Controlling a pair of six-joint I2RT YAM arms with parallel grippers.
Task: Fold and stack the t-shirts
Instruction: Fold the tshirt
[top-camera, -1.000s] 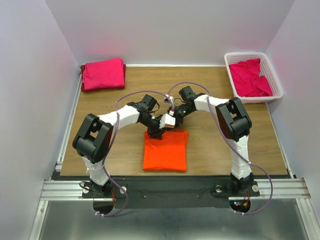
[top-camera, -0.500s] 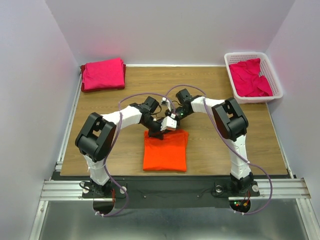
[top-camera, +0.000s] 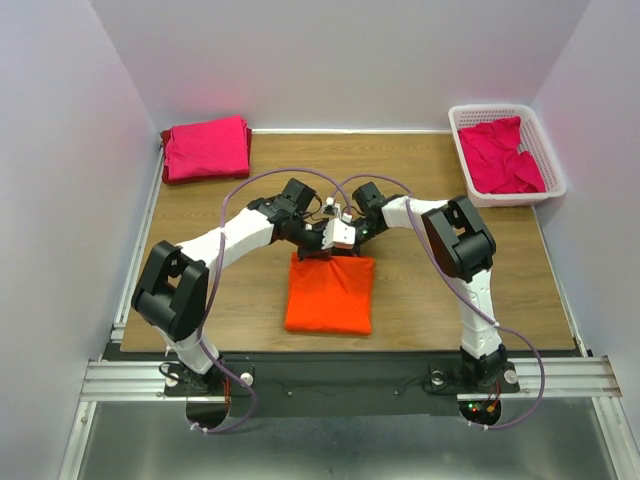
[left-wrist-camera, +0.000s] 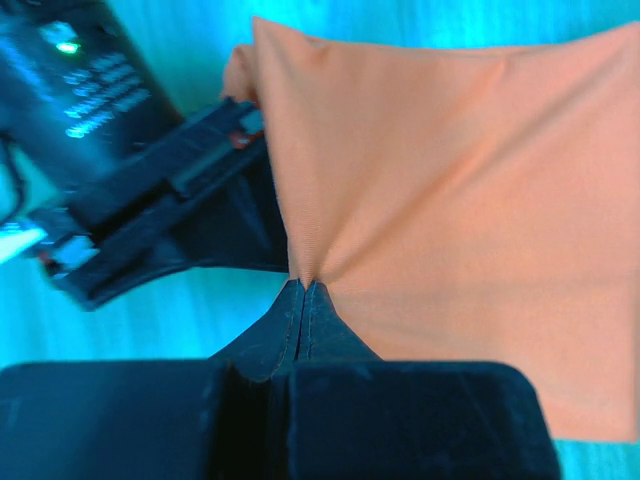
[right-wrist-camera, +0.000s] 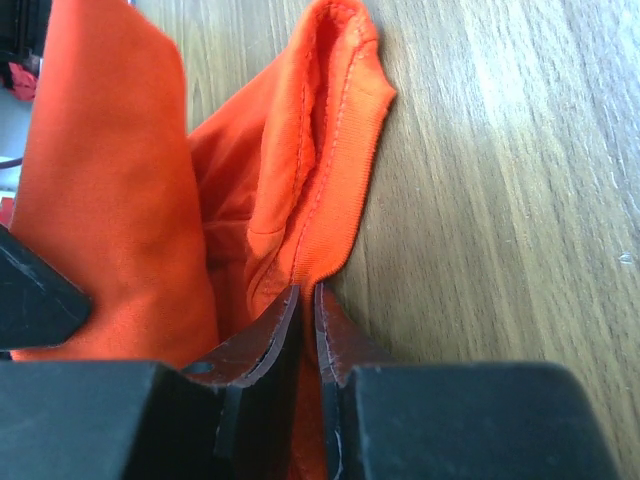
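An orange t-shirt (top-camera: 330, 293) lies folded near the table's front middle. At its far edge both grippers meet. My left gripper (top-camera: 312, 250) is shut on the middle of that edge, cloth puckering at its tips (left-wrist-camera: 303, 283). Beside it, my right gripper (top-camera: 345, 246) is shut on the shirt's ribbed hem (right-wrist-camera: 325, 240), with orange fabric between its fingers (right-wrist-camera: 306, 290). In the left wrist view the orange t-shirt (left-wrist-camera: 460, 200) spreads to the right. Folded magenta t-shirts (top-camera: 206, 148) sit stacked at the far left corner.
A white lattice basket (top-camera: 551, 150) at the far right corner holds crumpled magenta shirts (top-camera: 503, 155). White walls enclose the table on three sides. The two arms cross close together above the table's middle.
Both grippers have closed on the far edge of the orange shirt. The left arm has stretched out and its elbow dropped toward the front left. The shirt's far edge is slightly drawn up.
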